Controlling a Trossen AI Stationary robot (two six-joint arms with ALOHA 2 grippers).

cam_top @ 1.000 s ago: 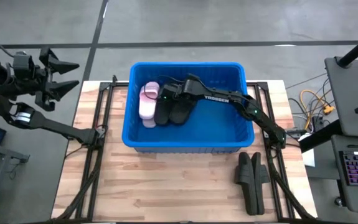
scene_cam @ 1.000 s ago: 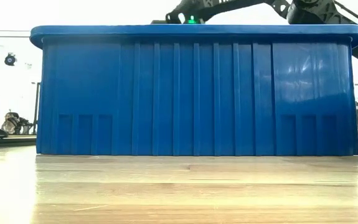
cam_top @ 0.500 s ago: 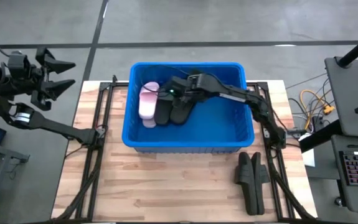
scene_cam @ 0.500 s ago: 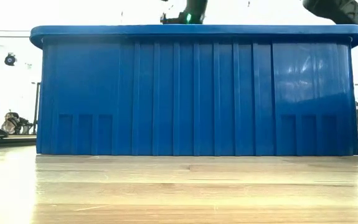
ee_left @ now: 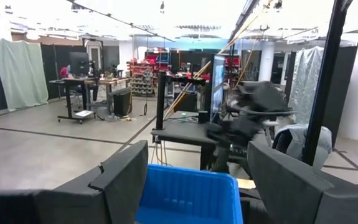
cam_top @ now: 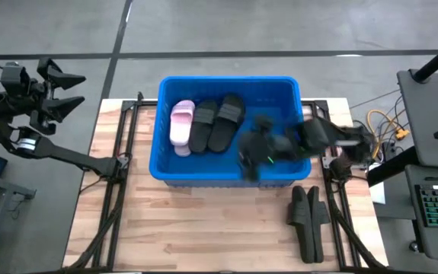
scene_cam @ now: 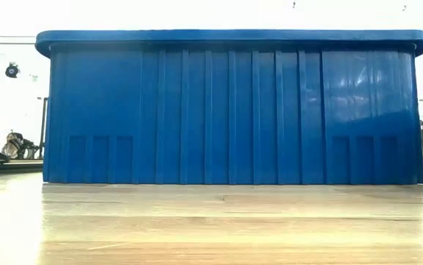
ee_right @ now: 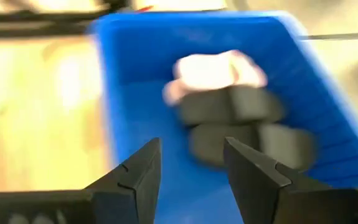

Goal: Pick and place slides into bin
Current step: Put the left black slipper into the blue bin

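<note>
Judging the step in hand as the gap between placements: our right gripper point(ee_right: 188, 165) hangs over the near-right part of the bin point(cam_top: 164, 169), fingers spread and holding nothing, blurred in the high view. Four slides lie on the bin floor toward its far-left end: two pink slides, one on top of the other, against the left wall, then a black slide point(cam_top: 202, 127) and a second black slide point(cam_top: 225, 121), each touching its neighbour. We count a pair of black slides point(cam_top: 308, 222) left on the wooden surface point(cam_top: 203, 228), just outside the bin's near-right corner, lying close together. Next move, as we read it, calls for lifting clear of the rim, swinging out over that pair and coming down on one strap; the thick rim and the black rail beside the pair look like the obstacles. Our left gripper point(ee_left: 194, 171) waits raised, well off the surface's left edge, fingers spread and empty. Low view shows only the bin's ribbed wall. Cables lie beyond the right edge.
</note>
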